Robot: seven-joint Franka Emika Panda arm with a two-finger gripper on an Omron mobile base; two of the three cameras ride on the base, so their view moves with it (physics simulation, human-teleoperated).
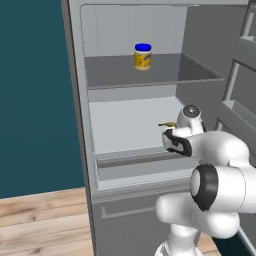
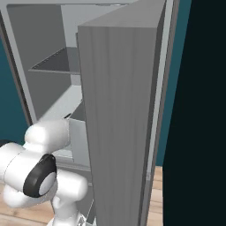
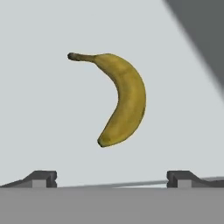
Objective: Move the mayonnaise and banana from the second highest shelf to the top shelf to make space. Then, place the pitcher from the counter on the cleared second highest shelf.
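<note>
Your mayonnaise (image 1: pixel 143 56) sits on the top shelf (image 1: pixel 165 75); the banana (image 3: pixel 119 97) awaits your released hand (image 3: pixel 112 178), pitcher after

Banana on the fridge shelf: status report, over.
Gripper open, empty, above the banana. Banana lying flat on the second highest shelf, not gripped. Mayonnaise already on the top shelf. Nothing between the fingers and the banana.

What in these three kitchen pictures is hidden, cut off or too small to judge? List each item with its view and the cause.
1. Banana, left base view: just its stem end shows; the robot's wrist covers the rest.
2. Fridge shelves, right base view: the open door blocks most of them.
3. Gripper, hand view: just the fingertips rise at the bottom edge; they stand wide apart.
4. Mayonnaise label, left base view: too small to read.
</note>
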